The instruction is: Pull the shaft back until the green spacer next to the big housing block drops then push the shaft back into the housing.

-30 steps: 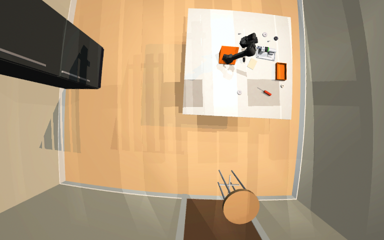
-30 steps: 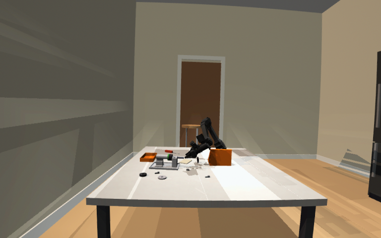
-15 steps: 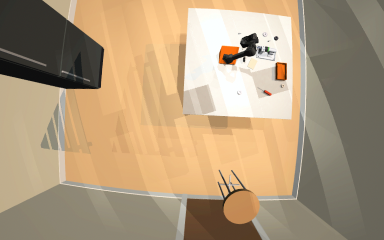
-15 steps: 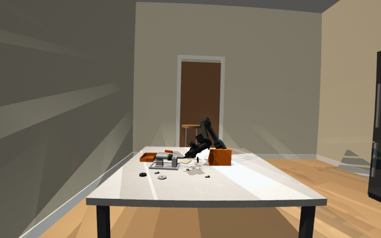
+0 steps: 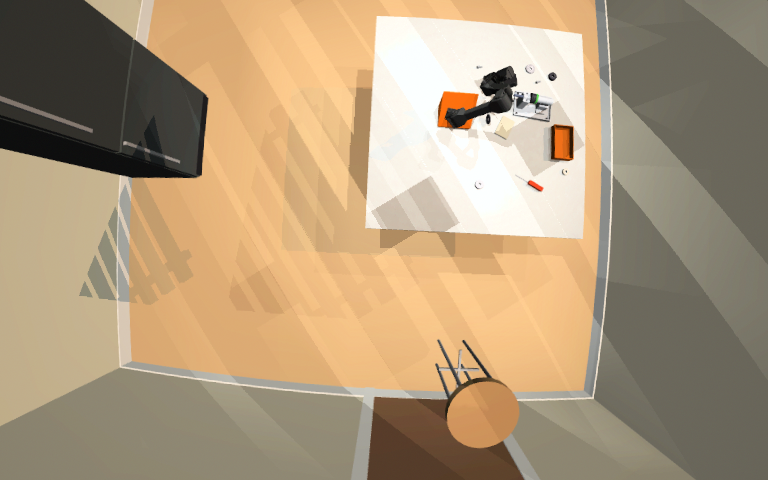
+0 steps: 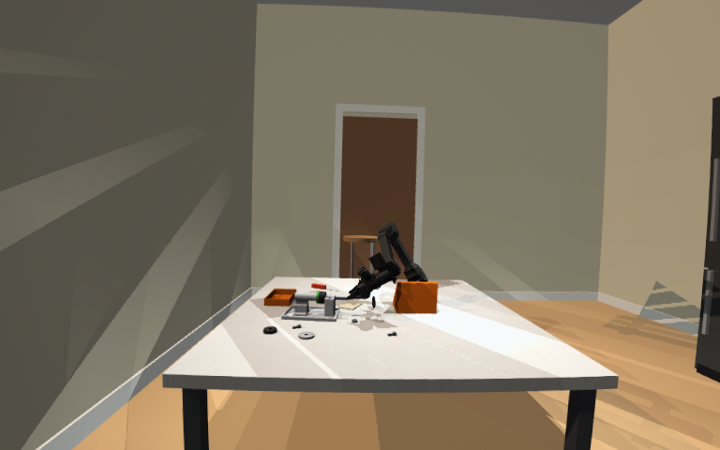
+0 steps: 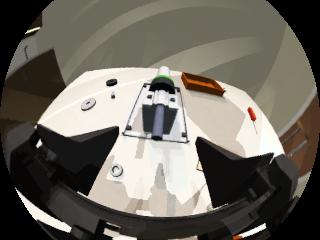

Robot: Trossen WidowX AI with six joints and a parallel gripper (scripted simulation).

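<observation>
The fixture's shaft (image 7: 158,121) (image 6: 340,298) sticks out of the near support block (image 6: 329,306), its free end toward my gripper. The green spacer (image 7: 166,77) (image 6: 317,296) (image 5: 536,98) is on the assembly beside the pale cylindrical housing (image 7: 164,70) (image 6: 303,298) (image 5: 545,100). A black spacer (image 7: 162,86) sits on the green one's near side. My gripper (image 7: 158,135) (image 6: 352,294) is wide open and empty. In the wrist view the shaft's end shows midway between the fingertips; whether it lies between them in depth is unclear. Most of the shaft inside the fixture is hidden.
An orange tray (image 5: 562,142) (image 7: 202,85) and a red screwdriver (image 5: 535,185) (image 7: 252,114) lie beyond the fixture. A cream pad (image 5: 503,128) is near the arm. Loose rings (image 5: 529,68) (image 7: 88,104) and small screws are scattered around. An orange block (image 6: 416,296) stands by the arm's base.
</observation>
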